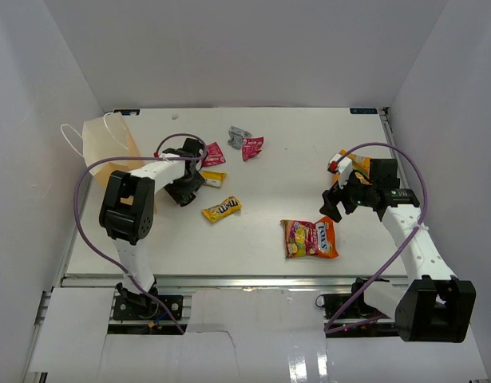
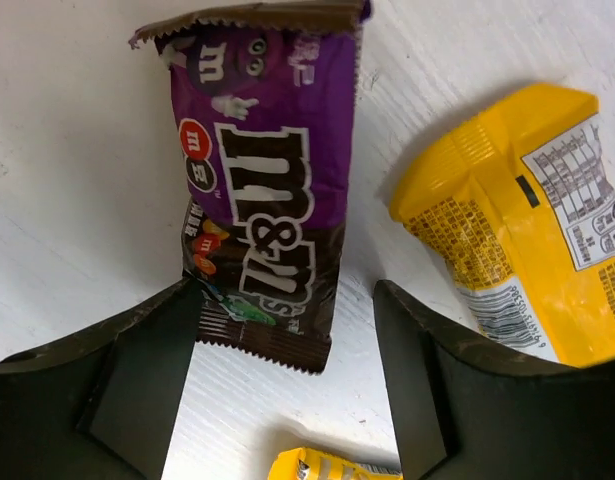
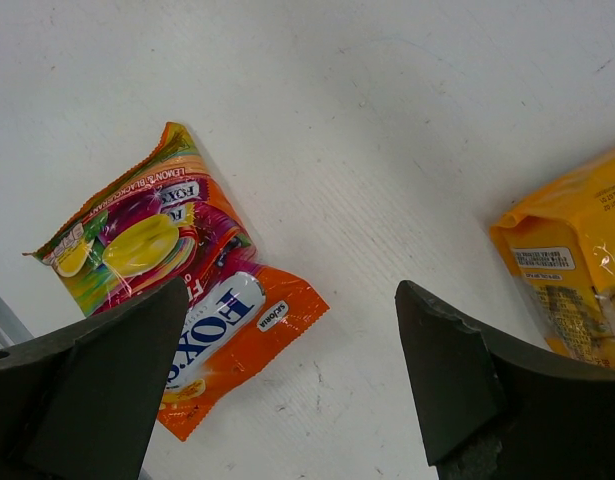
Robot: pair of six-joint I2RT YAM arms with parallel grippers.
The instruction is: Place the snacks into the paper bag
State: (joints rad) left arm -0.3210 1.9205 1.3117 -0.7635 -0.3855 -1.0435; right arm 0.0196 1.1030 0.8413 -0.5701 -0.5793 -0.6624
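The tan paper bag [image 1: 109,150] with white cord handles sits at the far left. My left gripper [image 1: 184,190] is open just right of it; in the left wrist view [image 2: 287,400] its jaws straddle the lower end of a purple M&M's packet [image 2: 262,200]. A yellow packet [image 2: 527,220] lies beside it, another [image 2: 327,468] below. My right gripper [image 1: 333,206] [image 3: 292,390] is open and empty over bare table, between the large orange-pink candy bag [image 1: 310,238] [image 3: 177,300] and the orange pouch [image 1: 350,165] [image 3: 577,270].
A yellow M&M's packet [image 1: 221,209] lies mid-table. Red packets [image 1: 214,153] [image 1: 252,147] and a grey wrapper [image 1: 238,134] lie toward the back. White walls close the table on three sides; a metal rail [image 1: 245,281] runs along the near edge.
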